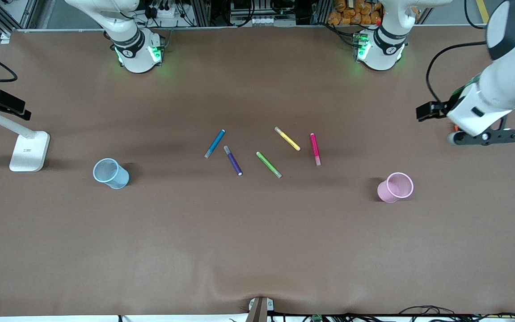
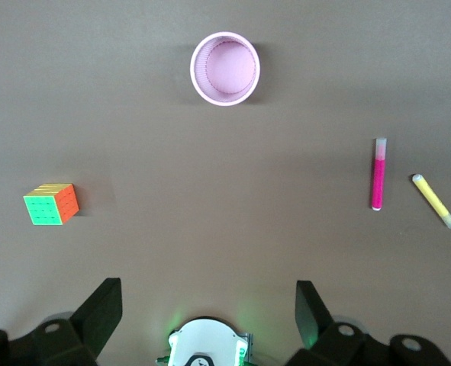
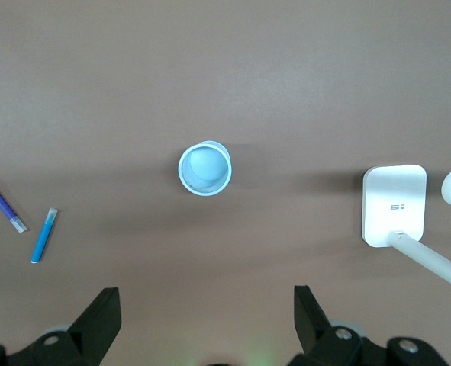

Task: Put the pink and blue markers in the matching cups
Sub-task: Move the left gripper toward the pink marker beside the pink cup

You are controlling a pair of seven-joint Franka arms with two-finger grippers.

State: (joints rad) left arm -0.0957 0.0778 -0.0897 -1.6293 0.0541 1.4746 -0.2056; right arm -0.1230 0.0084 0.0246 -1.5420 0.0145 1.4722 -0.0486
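The pink marker point(image 1: 315, 149) lies flat on the brown surface point(image 1: 257, 246), mid-table, toward the left arm's end. Its pale end points at the front camera. The blue marker point(image 1: 215, 143) lies toward the right arm's end, slanted, grey end nearer the camera. Both look light, stiff and smooth, so they may roll; pinch each across its middle. The pink cup point(image 1: 395, 187) and blue cup point(image 1: 111, 173) stand well apart. The left gripper point(image 2: 208, 305) hangs high near a colour cube point(image 2: 51, 203), fingers spread wide. The right gripper point(image 3: 207, 309) hangs above the blue cup, fingers spread too.
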